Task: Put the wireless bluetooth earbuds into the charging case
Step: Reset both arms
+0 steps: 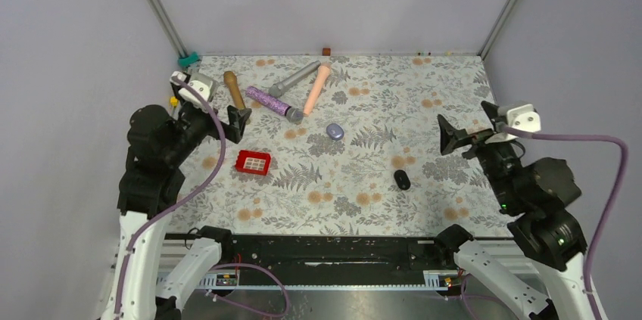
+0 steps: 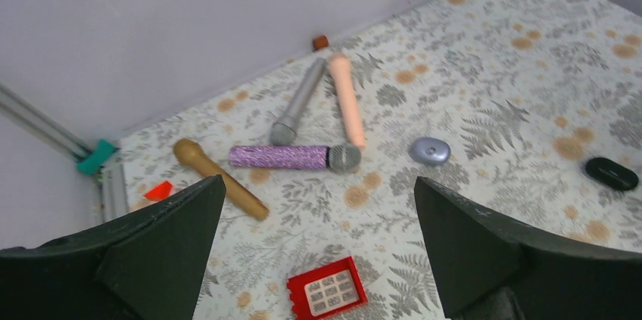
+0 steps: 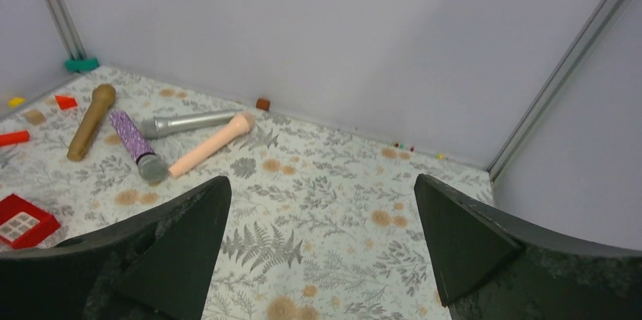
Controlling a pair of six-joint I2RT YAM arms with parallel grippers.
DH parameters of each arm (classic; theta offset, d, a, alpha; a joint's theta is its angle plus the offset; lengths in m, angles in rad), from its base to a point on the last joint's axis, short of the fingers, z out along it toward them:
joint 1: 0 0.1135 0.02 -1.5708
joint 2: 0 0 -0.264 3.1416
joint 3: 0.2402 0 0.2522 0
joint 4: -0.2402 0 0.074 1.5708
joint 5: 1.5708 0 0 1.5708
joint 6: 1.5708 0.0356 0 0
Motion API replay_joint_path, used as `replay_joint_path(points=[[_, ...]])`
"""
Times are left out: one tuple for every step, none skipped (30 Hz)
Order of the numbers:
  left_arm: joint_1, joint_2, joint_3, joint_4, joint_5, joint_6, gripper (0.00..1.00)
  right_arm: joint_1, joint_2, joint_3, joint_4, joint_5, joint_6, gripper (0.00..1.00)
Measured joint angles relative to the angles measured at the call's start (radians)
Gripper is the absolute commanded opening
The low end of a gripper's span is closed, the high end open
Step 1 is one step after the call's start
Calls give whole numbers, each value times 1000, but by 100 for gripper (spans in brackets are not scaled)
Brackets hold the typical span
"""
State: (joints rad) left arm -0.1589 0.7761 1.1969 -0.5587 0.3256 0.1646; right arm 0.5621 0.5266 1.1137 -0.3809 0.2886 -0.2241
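Note:
The lavender charging case (image 1: 335,132) lies shut on the floral mat near the middle; it also shows in the left wrist view (image 2: 430,151). No tiny black earbuds show in any view. A larger black oval object (image 1: 402,179) lies right of centre and shows in the left wrist view (image 2: 612,173). My left gripper (image 1: 241,119) is open and empty, raised over the mat's left side, well left of the case; its jaws stand wide apart (image 2: 318,184). My right gripper (image 1: 448,137) is open and empty, raised at the right (image 3: 322,184).
A red square tray (image 1: 242,161) sits left of centre. Several microphones lie at the back: brown (image 1: 234,88), purple glitter (image 1: 272,102), silver (image 1: 294,79), peach (image 1: 317,88). A small brown cube (image 1: 326,51) sits at the back wall. Grey walls enclose the mat.

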Motion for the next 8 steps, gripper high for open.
replay_joint_path(points=[[0,-16,8,-2,-24,0,98,0,-5,19,-5,2,-8,100],[1,-27,15,-3,-41,0,98,0,-11,37,-10,4,-16,100],[2,-40,22,-2,-64,0,99,0,-19,50,-13,7,-25,99],[5,-51,25,-2,-80,-1,99,0,-27,56,-16,8,-31,99],[9,-63,26,0,-96,-3,99,0,-37,61,-23,8,-37,99],[13,-72,25,0,-106,-6,99,0,-44,62,-27,8,-41,99],[18,-80,24,2,-117,-9,98,0,-50,62,-34,8,-43,99],[21,-85,20,9,-123,-12,98,0,-54,62,-40,7,-45,99]])
